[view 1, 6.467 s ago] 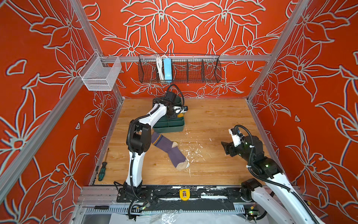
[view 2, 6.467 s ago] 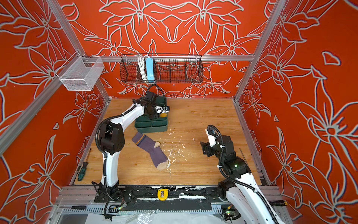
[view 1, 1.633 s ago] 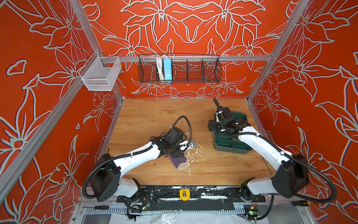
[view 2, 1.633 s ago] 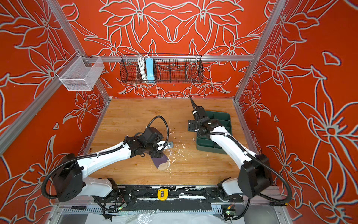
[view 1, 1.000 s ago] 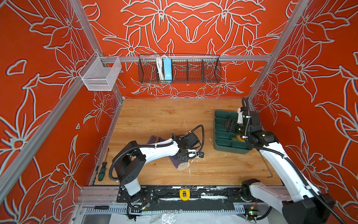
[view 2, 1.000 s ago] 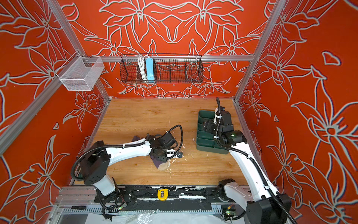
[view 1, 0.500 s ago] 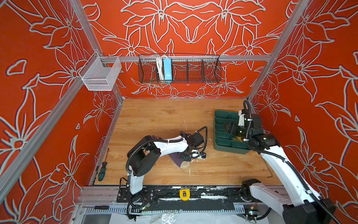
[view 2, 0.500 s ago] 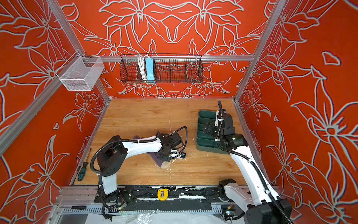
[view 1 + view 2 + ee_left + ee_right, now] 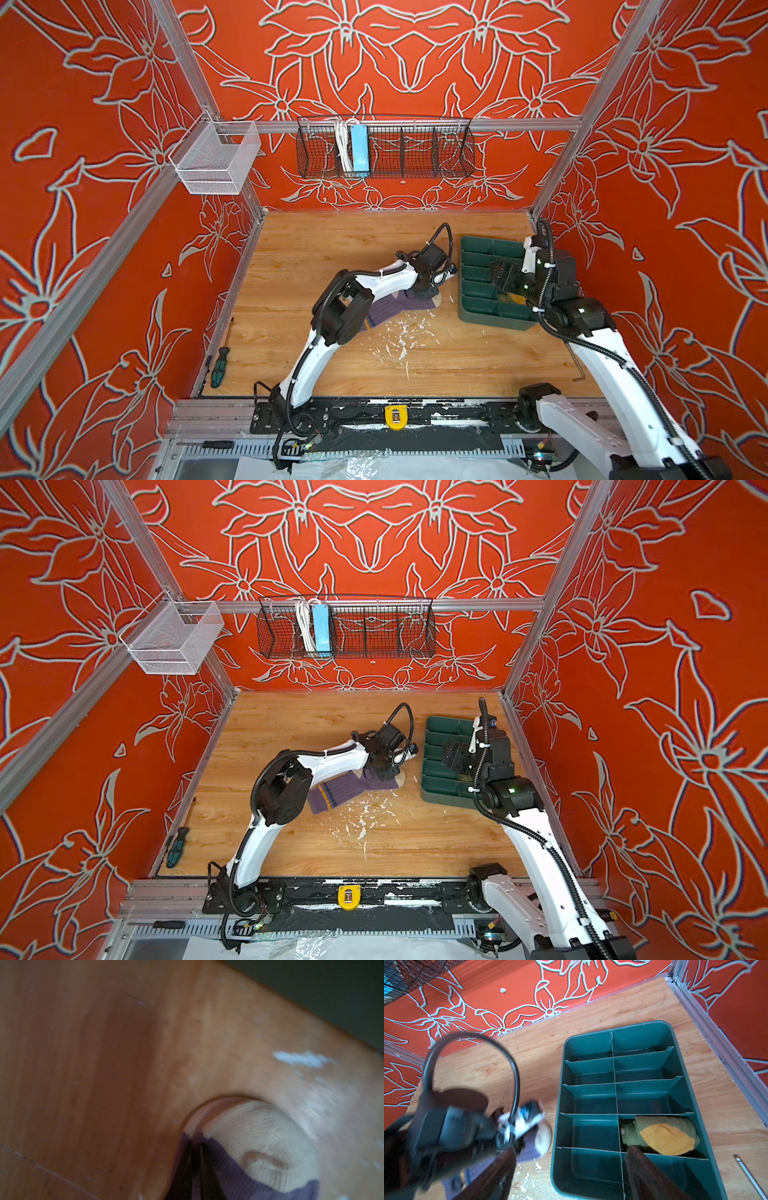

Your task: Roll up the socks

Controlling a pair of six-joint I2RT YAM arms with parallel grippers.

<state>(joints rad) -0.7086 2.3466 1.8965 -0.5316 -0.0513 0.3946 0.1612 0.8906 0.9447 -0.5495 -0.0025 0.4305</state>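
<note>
Purple ribbed sock [image 9: 340, 792], olive sock [image 9: 633, 1136] bundled in tray [image 9: 589, 1076]

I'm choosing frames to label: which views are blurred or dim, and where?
Left wrist view: dim and soft all over, close on the purple sock. Right wrist view: the left arm is motion-smeared, while the green tray and olive sock are sharp. Both top views: sharp, evenly lit.

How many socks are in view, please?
2: the purple sock lies on the table under the left pincer; the olive-green sock sits in a tray compartment. Others could be hidden.
</note>
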